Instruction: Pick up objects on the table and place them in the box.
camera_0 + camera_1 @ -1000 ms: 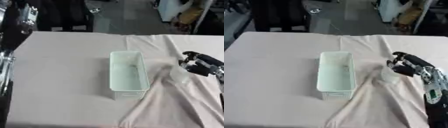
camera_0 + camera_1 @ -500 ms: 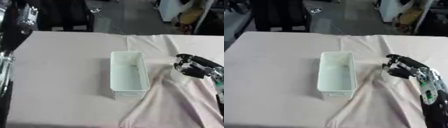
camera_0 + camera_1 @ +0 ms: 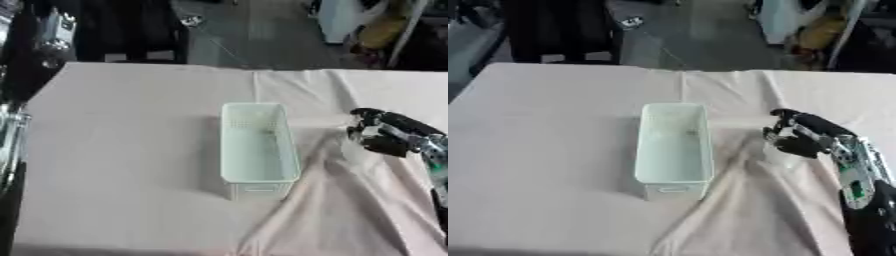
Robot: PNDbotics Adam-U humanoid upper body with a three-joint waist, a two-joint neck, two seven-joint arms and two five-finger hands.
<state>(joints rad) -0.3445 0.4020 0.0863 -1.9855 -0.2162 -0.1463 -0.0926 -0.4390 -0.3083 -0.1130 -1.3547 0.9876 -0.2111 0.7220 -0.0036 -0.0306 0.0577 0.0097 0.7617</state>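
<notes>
A pale green oblong box [image 3: 673, 176] stands open in the middle of the table, with a small dark speck [image 3: 691, 132] on its floor. My right hand [image 3: 802, 136] hovers just right of the box, black with silver joints, its fingers curled over a small pale, see-through thing [image 3: 778, 153] that shows below the fingers. What that thing is I cannot make out. My left arm [image 3: 9, 145] runs down the left edge of the left eye view. A black and silver part that may be my left hand [image 3: 51, 31] sits at the upper left corner, and its shape is unclear.
A beige cloth [image 3: 553, 150] covers the table, with raised folds [image 3: 737, 165] running from the box toward the near right. Beyond the far edge are a dark chair [image 3: 553, 30] and clutter on the floor.
My right hand has moved left, closer to the box, with the pale thing under its fingers. The box has not moved.
</notes>
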